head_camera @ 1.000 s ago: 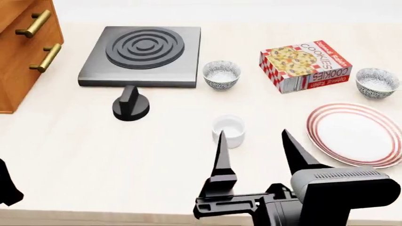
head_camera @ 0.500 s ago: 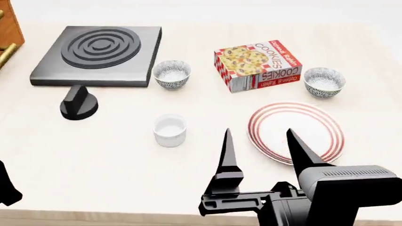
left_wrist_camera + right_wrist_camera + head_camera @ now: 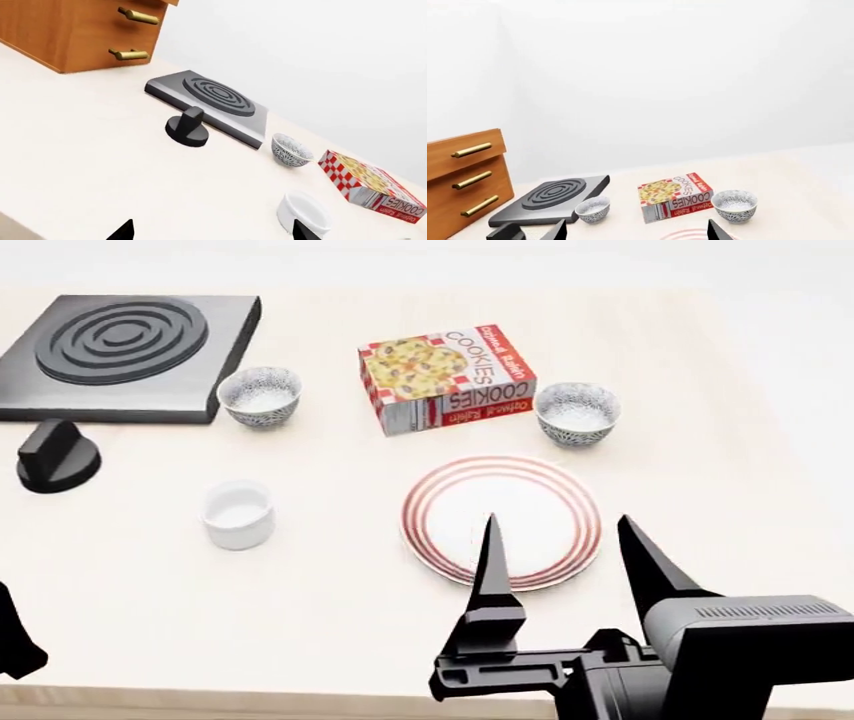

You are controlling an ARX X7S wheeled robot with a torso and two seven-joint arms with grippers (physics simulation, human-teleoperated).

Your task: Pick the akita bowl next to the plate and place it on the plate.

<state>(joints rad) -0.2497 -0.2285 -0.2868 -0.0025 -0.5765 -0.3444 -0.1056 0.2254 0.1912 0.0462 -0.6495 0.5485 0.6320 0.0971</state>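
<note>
The akita bowl [image 3: 577,412], small and round with a fine grey-and-white pattern outside and a pale inside, stands upright just beyond the plate [image 3: 502,521], right of the cookie box [image 3: 446,377]. The right gripper [image 3: 571,555] hovers spread wide and empty over the plate's near rim; the left gripper's state cannot be told.

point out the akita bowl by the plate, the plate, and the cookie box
akita bowl [image 3: 577,412], head view, on its pale inside
plate [image 3: 523,502], head view, on its bare white centre
cookie box [image 3: 434,362], head view, on its printed top face
</note>
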